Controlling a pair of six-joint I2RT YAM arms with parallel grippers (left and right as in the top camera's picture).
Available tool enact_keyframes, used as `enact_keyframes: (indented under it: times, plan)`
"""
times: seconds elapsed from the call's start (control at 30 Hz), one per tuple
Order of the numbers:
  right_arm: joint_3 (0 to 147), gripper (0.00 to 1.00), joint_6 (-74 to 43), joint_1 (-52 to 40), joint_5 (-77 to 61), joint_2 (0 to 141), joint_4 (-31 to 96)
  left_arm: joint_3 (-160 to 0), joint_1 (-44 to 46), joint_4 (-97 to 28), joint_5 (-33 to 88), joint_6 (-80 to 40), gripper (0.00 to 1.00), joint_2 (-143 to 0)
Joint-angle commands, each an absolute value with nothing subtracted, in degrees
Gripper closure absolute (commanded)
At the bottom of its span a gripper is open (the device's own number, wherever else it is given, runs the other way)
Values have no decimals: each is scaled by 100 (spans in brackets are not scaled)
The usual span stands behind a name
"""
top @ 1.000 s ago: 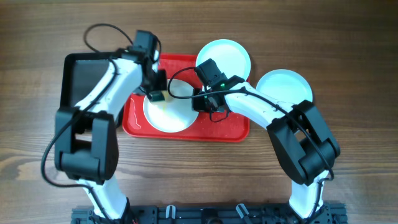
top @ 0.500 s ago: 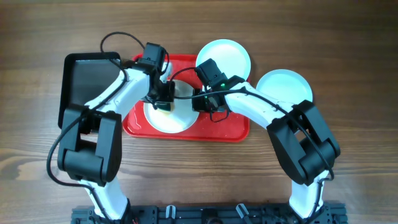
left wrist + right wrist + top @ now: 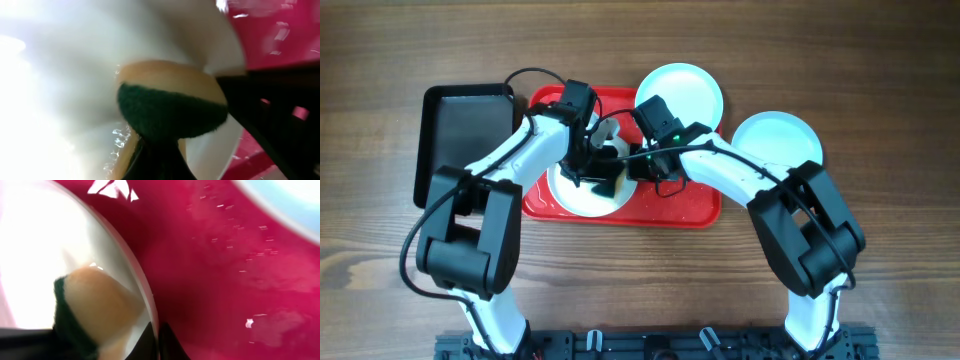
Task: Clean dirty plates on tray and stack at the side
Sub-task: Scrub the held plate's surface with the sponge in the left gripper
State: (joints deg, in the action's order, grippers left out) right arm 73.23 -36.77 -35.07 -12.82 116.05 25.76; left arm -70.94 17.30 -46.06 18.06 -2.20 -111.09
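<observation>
One white plate lies on the red tray. My left gripper is shut on a yellow sponge with a green scrub side and presses it onto the right part of this plate. My right gripper is shut on the plate's right rim, its fingertips pinching the edge. The sponge also shows in the right wrist view. A second plate sits at the tray's far edge. A third plate lies on the table to the right.
A smaller black tray lies left of the red tray. The wooden table surrounds everything. Both arms cross over the red tray's middle. The second plate's rim shows in the right wrist view.
My left gripper has moved right with the sponge, from the plate's far left edge to its right part near the right gripper. The right arm has not moved.
</observation>
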Motion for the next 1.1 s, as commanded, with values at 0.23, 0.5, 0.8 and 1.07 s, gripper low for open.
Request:
enact_keyframes:
  times: [0.23, 0.5, 0.8, 1.07]
  plan:
    - [7253, 96, -3599, -3483, -1205, 11756, 2591, -6934, 1376, -4884, -2683, -2075, 96, -11281]
    - [7253, 96, -3599, -3483, -1203, 11756, 2576, -6934, 1376, -4589, -1907, -2174, 96, -11281]
    - [7253, 96, -3597, -3483, -1186, 11756, 2576, -6934, 1376, -4644, 4038, 443, 96, -11281]
    - [7253, 96, -3599, -3483, -1190, 11756, 2585, -6934, 1374, -4873, 4195, 578, 96, -11284]
